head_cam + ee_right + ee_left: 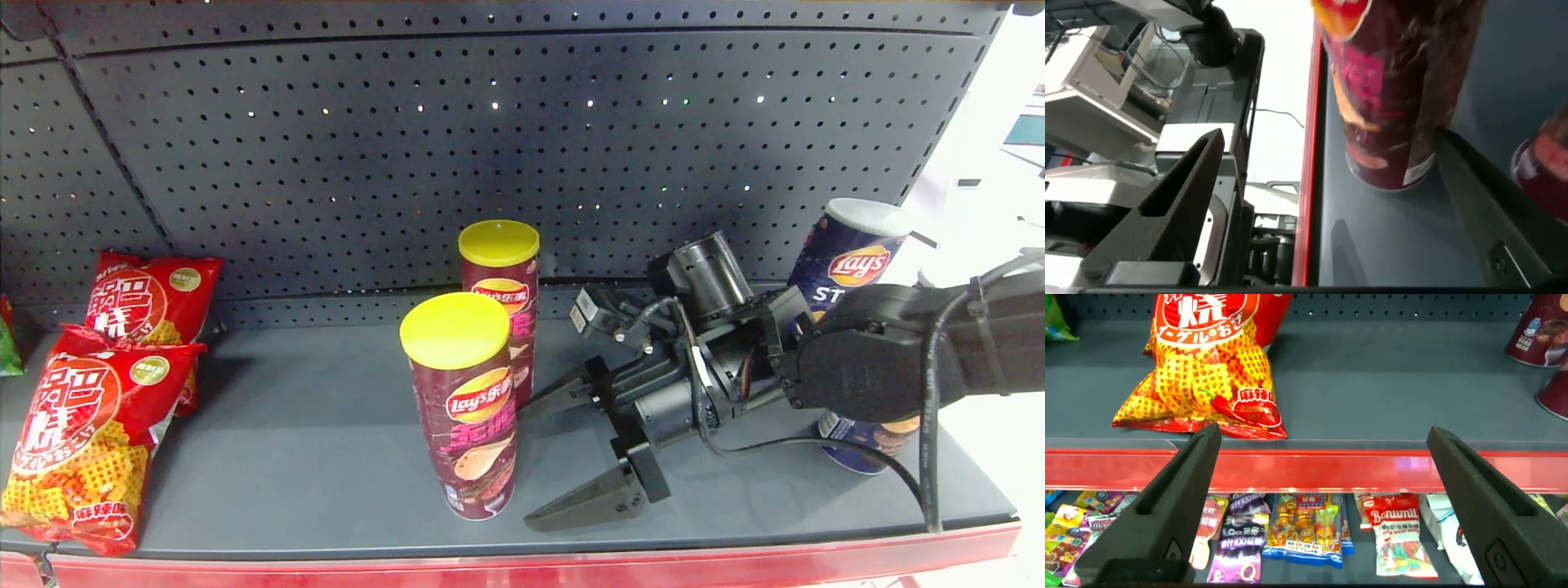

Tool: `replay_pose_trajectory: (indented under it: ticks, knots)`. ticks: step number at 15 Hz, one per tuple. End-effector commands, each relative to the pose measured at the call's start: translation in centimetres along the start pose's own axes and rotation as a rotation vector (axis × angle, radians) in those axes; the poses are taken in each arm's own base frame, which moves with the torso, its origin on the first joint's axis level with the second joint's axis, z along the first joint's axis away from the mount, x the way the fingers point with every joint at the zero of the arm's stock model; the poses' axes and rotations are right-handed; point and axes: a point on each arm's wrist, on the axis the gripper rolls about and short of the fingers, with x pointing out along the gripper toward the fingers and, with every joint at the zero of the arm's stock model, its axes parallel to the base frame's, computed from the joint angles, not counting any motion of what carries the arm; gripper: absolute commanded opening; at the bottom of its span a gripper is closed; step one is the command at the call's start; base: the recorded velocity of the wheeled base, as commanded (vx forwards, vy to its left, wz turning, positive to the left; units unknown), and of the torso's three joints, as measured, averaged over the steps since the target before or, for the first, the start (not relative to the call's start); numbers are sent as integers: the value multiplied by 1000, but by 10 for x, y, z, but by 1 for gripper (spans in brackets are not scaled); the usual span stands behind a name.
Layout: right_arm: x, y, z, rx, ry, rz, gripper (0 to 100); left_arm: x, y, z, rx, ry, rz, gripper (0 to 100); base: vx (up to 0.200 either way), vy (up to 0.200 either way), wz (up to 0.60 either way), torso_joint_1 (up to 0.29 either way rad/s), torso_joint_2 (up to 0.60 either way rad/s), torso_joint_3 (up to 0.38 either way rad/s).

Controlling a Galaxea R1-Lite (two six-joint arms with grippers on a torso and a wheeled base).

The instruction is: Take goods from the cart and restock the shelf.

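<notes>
Chip bags: two red bags (82,441) lie well to the left of the front can, one behind the other, soft and out of the way.
Left pincer (1327,514): spread wide and empty, low before the shelf's red lip (1306,469), well left of the front can. Sweet packets (1306,531) lie on the level below it.
Front can (465,408): a tall maroon tube with a yellow lid, upright on the shelf (310,441) near the lip.
Handling: probably light. The wall looks stiff but likely dents under a hard squeeze, and the print looks glossy, so slippery. A tube this tall and narrow should tip easily.
Hold: mid-body across its width, below the lid.
Rear can (500,286): the same kind, just behind the front can. It leaves little room for a finger between them.
Right pincer (526,464): wide open and holding nothing, just right of the front can. One finger points at the gap between the cans, the other lies by the base. I cannot tell whether either touches it.
Blue can (857,253): far right of the front can, behind the right arm. A careless swing of that arm could knock it.
</notes>
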Motion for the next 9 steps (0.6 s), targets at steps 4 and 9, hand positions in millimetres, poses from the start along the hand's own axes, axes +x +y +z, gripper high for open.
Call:
replay_pose_trajectory:
  ticks: [4,9]
  knots:
    - [-6,11,0,-3,-1,6,100,0,0,0,0,0,1,100,0,0,0,0,0,0]
    - [-9,14,0,5,1,6,100,0,0,0,0,0,1,100,0,0,0,0,0,0]
